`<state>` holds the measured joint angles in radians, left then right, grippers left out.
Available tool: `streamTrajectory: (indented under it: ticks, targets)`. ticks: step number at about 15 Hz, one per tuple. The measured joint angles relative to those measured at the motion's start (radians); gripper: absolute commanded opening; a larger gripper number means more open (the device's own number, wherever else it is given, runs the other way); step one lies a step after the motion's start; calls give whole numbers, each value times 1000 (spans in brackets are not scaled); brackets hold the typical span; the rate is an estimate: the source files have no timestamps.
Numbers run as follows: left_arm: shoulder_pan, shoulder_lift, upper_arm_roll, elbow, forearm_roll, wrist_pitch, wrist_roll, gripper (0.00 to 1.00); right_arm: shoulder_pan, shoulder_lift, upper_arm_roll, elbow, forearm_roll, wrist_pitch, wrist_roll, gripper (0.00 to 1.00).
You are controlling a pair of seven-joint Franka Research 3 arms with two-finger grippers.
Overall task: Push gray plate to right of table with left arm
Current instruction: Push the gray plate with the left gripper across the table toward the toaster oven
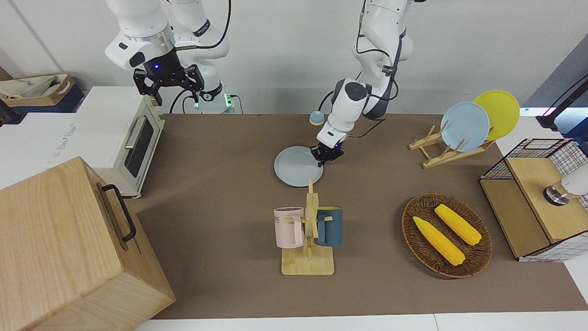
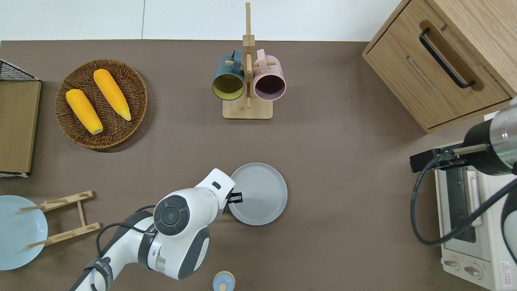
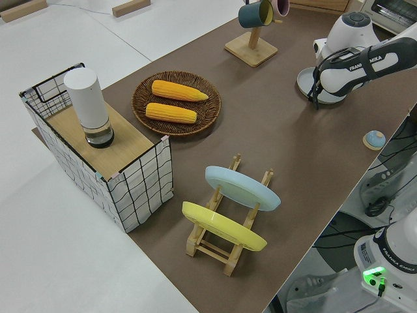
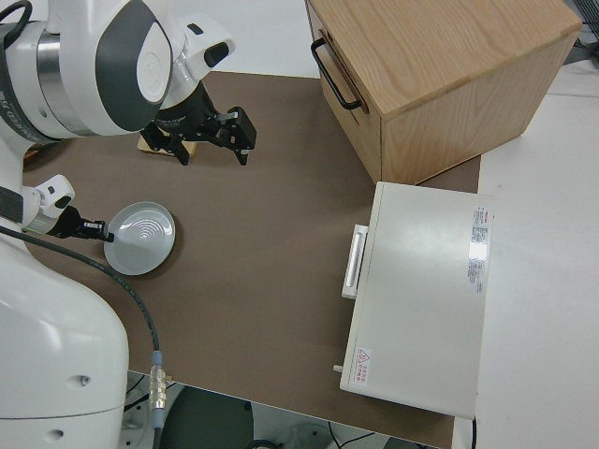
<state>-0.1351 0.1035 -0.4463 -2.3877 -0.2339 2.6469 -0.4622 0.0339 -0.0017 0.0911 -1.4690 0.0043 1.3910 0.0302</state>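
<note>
The gray plate (image 1: 297,166) lies flat on the brown table (image 1: 216,193), about midway along it and nearer to the robots than the mug rack. It also shows in the overhead view (image 2: 260,194) and the right side view (image 4: 140,237). My left gripper (image 1: 324,158) is low at the table, shut, its tips against the plate's rim on the side toward the left arm's end (image 2: 236,198). My right gripper (image 1: 177,94) is open and empty, and that arm is parked.
A wooden mug rack (image 1: 308,230) holds a pink and a blue mug. A wicker basket of corn (image 1: 446,234), a plate rack with sky-blue and yellow plates (image 1: 464,126), a wire shelf (image 1: 537,197), a toaster oven (image 1: 119,138), a wooden cabinet (image 1: 69,248) and a small blue bell (image 1: 316,118) stand around.
</note>
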Motion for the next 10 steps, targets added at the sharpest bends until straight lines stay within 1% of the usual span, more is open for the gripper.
streamTrajectory:
  ticks: [2, 5, 7, 8, 10]
  targets:
    - [-31, 26, 0, 30, 56, 0, -77, 0, 0, 0, 0, 0, 0, 0, 0, 983]
    - [-70, 74, 0, 88, 202, -1, -257, 0, 0, 0, 0, 0, 0, 0, 0, 983]
    - [-98, 107, -1, 128, 276, -2, -357, 0, 0, 0, 0, 0, 0, 0, 0, 983]
    - [-114, 125, -1, 150, 305, -3, -400, 0, 0, 0, 0, 0, 0, 0, 0, 983]
    - [-144, 158, 0, 191, 331, -4, -456, 0, 0, 0, 0, 0, 0, 0, 0, 983]
